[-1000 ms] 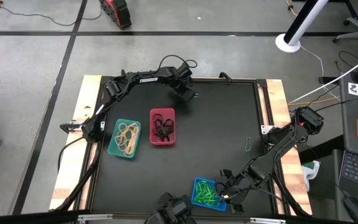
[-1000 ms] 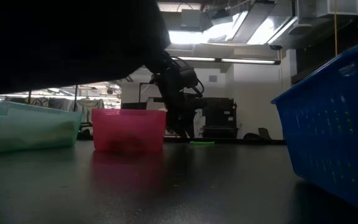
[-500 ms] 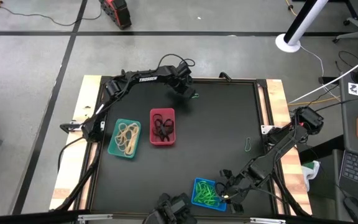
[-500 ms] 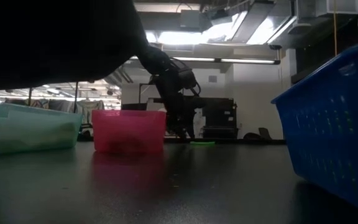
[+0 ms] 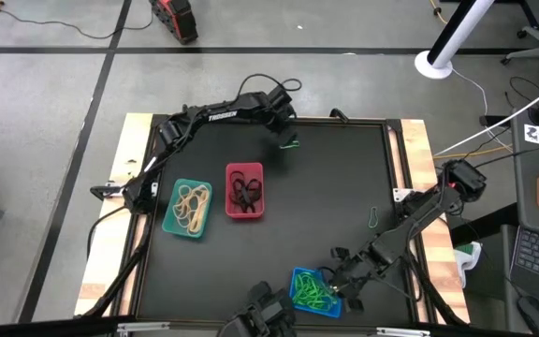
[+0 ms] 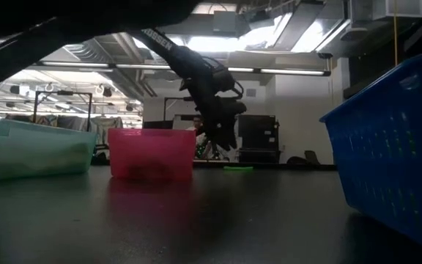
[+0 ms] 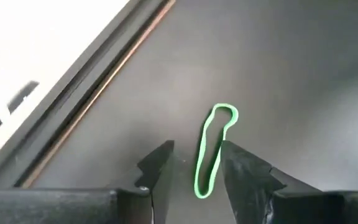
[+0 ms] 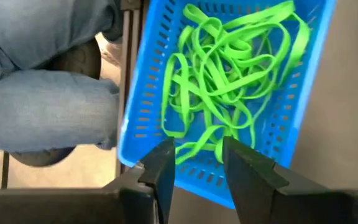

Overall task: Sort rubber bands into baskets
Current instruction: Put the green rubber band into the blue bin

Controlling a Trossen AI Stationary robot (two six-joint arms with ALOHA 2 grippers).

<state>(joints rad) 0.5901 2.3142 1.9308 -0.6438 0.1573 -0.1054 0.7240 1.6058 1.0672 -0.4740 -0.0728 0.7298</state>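
— Step in hand?
— Pickup. My left gripper (image 7: 194,177) hangs above a green rubber band (image 7: 213,149) lying flat by the table's far edge, fingers parted around its near end, nothing held

— And your right gripper (image 8: 197,168)?
— Open and empty over the blue basket (image 5: 298,281), which holds the green bands. Tan ones fill the teal basket (image 5: 170,212), black ones the red basket (image 5: 230,192)

— Next?
— Probably lowering, pinching that thin loop off the mat, then carrying it across to blue
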